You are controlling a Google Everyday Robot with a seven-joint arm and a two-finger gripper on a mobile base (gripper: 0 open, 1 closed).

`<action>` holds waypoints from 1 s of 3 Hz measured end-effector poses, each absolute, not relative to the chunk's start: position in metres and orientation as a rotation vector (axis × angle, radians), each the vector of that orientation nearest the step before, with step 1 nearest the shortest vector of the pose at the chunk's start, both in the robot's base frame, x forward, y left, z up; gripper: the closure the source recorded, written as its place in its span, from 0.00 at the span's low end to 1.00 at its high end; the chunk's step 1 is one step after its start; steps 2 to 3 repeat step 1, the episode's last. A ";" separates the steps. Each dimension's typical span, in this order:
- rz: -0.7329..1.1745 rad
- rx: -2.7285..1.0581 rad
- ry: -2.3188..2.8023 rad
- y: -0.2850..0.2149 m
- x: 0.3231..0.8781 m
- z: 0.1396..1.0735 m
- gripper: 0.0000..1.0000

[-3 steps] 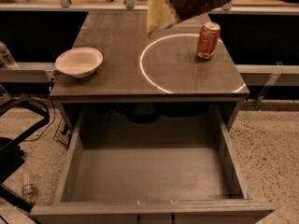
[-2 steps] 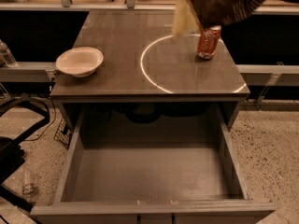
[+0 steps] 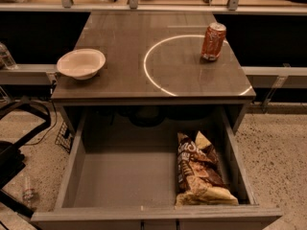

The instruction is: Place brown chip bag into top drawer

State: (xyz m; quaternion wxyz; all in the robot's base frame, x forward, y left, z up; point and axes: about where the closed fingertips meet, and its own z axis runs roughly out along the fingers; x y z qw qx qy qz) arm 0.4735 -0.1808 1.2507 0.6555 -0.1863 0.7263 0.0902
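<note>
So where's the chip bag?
Camera view: the brown chip bag lies in the right front corner of the top drawer; the gripper is out of view.

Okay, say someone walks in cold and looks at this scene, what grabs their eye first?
The crumpled brown chip bag lies against the right wall of the pulled-open top drawer. On the table above, an orange-red soda can stands far right at the edge of a bright ring of light, and a pale bowl sits at the left edge. The end effector is not in view.
</note>
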 end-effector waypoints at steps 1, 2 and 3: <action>0.204 -0.422 1.646 -0.181 0.473 1.251 0.00; 0.204 -0.422 1.646 -0.181 0.473 1.251 0.00; 0.204 -0.422 1.646 -0.181 0.473 1.251 0.00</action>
